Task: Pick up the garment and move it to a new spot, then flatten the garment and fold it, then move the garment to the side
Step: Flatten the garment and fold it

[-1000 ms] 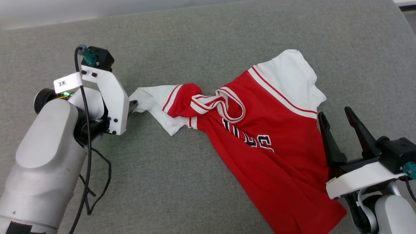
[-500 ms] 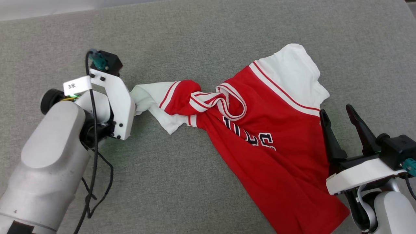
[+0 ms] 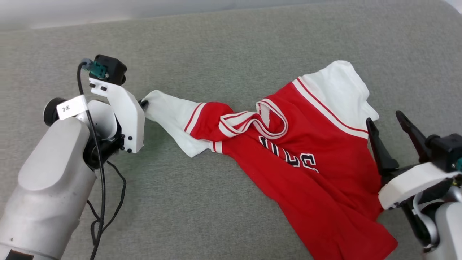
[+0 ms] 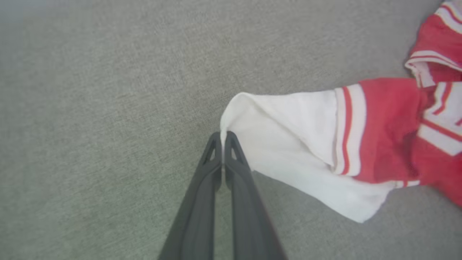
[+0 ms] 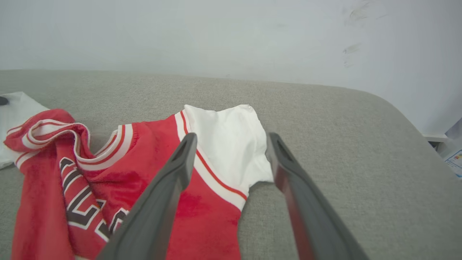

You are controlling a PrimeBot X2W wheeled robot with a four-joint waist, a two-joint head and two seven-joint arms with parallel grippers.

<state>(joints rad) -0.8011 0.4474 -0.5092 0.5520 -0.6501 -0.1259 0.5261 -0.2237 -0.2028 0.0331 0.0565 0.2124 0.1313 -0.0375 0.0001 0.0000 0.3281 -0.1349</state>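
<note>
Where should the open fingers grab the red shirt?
Probably the free white sleeve, at its outer hem, coming from the robot's right. It lies flat and spread just ahead of the right fingers, mirroring the other sleeve the left fingers pinch.

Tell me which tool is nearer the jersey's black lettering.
Right. The right tool, open, sits at the jersey's edge right of the lettering; the left tool, shut on the white sleeve, is farther off.

Bright, even light is cast throughout. Faint shadows are seen beneath the garment [image 3: 325,195]. The wrist views are slightly blurred.
</note>
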